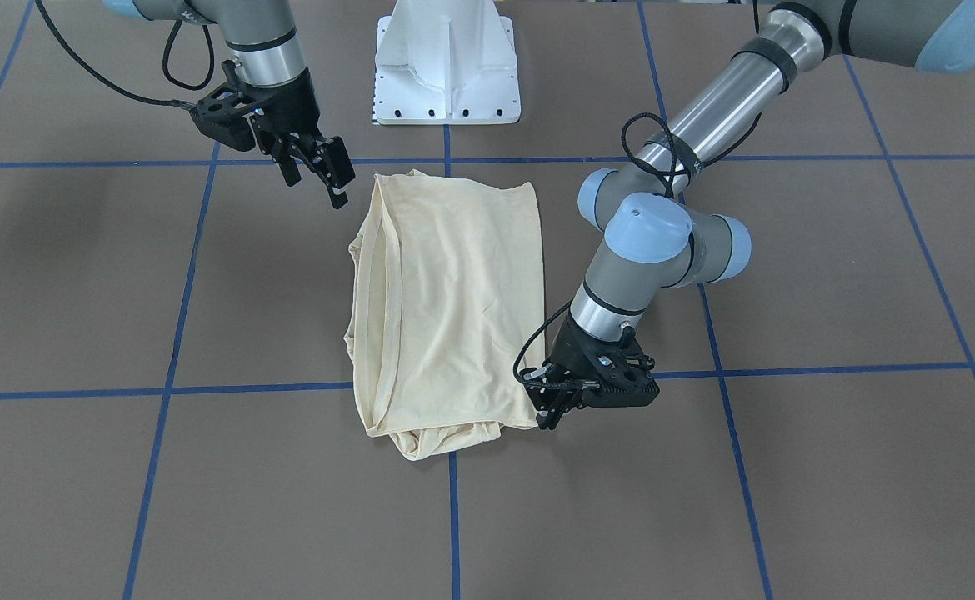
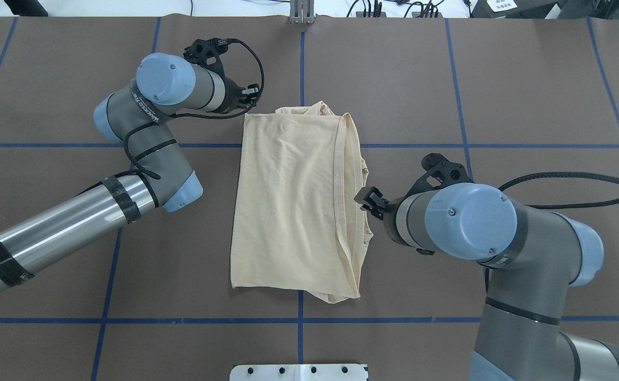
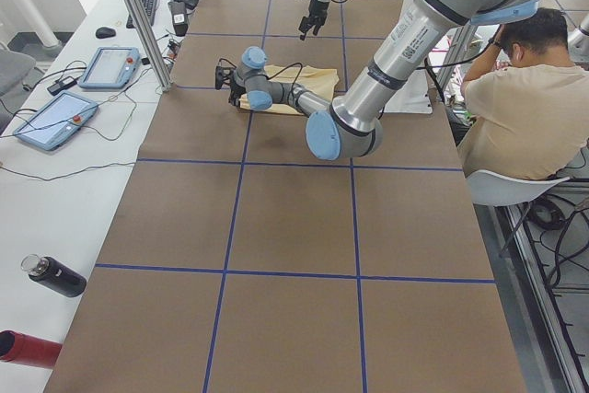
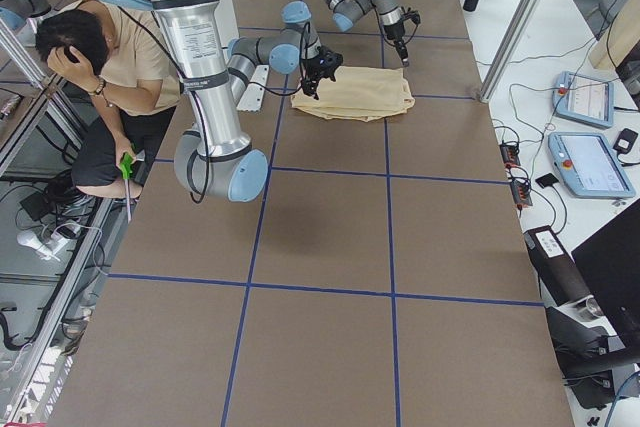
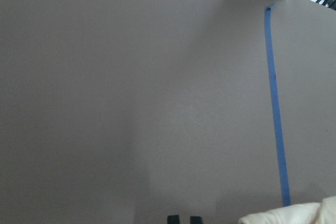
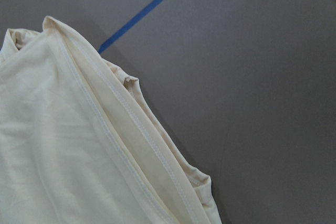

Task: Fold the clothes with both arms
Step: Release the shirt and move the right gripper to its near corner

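Left pincer (image 1: 550,415) clenched just beside folded cream shirt (image 1: 454,300), right pincer (image 1: 317,185) released, hovering nearby

Your left arm (image 1: 708,104) reaches far out with its elbow bent sharply. The wrist points down and the left gripper (image 1: 547,414) sits low. Its fingertips (image 5: 174,219) are pressed nearly together, with nothing seen between them. Your right arm (image 1: 267,42) is pulled in closer to the base. The right gripper (image 1: 317,185) hangs raised and tilted, jaws spread apart and empty.
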`<state>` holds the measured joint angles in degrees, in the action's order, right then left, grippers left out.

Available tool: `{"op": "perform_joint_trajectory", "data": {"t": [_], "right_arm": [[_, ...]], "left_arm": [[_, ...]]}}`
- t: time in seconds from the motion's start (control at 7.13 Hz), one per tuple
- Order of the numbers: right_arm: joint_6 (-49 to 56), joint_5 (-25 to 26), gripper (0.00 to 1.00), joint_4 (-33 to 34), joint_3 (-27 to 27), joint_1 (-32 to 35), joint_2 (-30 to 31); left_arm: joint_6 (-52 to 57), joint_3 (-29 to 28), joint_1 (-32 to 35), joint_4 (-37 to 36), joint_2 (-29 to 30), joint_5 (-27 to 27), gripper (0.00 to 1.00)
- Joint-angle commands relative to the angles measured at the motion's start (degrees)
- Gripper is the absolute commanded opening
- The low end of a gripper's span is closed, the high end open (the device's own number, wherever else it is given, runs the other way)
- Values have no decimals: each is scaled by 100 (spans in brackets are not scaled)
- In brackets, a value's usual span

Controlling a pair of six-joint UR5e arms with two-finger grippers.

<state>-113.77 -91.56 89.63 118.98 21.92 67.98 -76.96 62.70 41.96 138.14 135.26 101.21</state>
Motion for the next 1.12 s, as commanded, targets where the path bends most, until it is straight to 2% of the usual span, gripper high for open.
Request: {"op": "perform_joint_trajectory", "data": {"t": [0.0,0.28,0.56,0.7,0.84,0.98], "right_arm": [[-912,477,100,-16,-312,-659,-117],[-1985,648,100,-16,-567,-1206,-118],[-2769,648,97,-356,-1051,-1208,-329],[-2991,657,92,-515,-1148,-1199,-329],[-3280,657,86,-543,-1149,-1121,-372],[-3405,665,84,-534,-1193,-1094,-399]], "left_arm": [[5,5,40,-6,-17,13,57],[5,66,76,-15,-87,13,57],[5,364,67,-23,-315,13,57],[14,461,76,-24,-412,21,57],[14,819,84,-41,-665,48,56],[84,1327,145,-76,-1024,48,56]]}}
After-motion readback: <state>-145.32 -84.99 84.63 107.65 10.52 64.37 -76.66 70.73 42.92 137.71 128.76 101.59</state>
